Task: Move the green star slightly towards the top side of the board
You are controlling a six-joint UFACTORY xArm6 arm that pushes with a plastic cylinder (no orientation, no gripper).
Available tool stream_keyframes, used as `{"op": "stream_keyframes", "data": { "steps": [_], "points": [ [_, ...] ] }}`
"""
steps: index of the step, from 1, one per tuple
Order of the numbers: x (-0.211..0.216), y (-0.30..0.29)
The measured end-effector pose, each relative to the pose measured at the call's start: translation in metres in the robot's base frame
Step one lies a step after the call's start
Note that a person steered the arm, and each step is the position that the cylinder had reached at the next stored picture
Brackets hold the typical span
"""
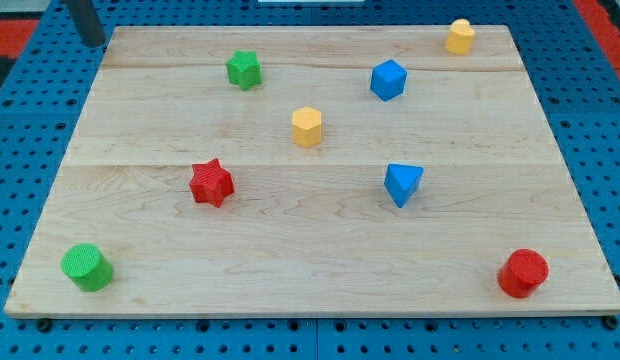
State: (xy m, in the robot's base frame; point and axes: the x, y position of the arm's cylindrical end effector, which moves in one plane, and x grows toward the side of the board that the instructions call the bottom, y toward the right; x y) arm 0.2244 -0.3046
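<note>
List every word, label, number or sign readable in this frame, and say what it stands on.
None: no readable text anywhere.
The wooden board is bare wood grain.
The blocks, such as the green star and red star, carry no markings.
My tip is an unmarked dark rod.

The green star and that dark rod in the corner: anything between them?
Nothing: in the camera view, only bare board separates my tip from the green star.

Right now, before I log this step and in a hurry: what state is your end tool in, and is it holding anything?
No gripper: my tip is a bare rod, holding nothing, at the board's top-left corner, well left of the green star and touching no block.
</note>
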Motion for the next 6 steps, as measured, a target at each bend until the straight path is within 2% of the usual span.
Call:
{"op": "stream_keyframes", "data": {
  "steps": [1, 3, 4, 5, 6],
  "points": [
    [0.017, 0.000],
    [0.111, 0.195],
    [0.131, 0.243],
    [0.104, 0.262],
    [0.097, 0.228]
  ]
}}
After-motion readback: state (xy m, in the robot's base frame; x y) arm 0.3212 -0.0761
